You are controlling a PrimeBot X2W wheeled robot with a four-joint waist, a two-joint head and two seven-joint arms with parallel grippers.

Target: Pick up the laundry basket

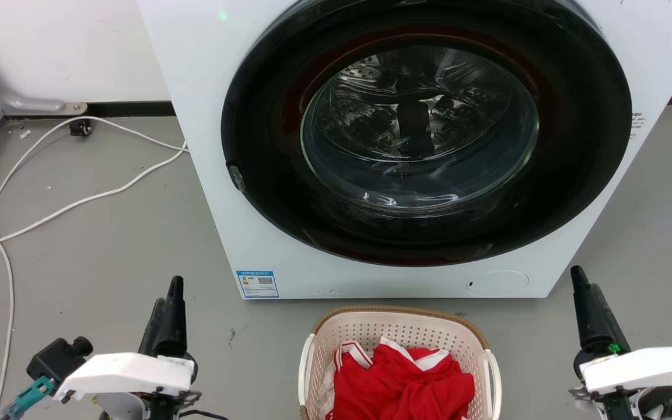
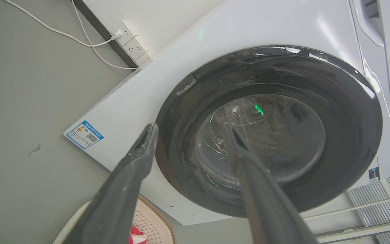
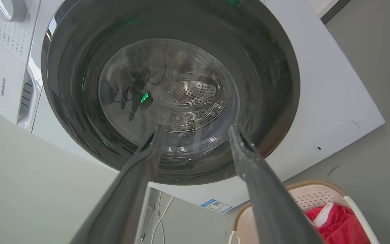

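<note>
Laundry basket (image 1: 397,329) sits between left pincer (image 2: 192,128) and right pincer (image 3: 195,126), both spread wide, gripping nothing.

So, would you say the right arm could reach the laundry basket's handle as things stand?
Probably yes: the right gripper is open beside the laundry basket, with just grey floor between it and the white handle on that side.
</note>
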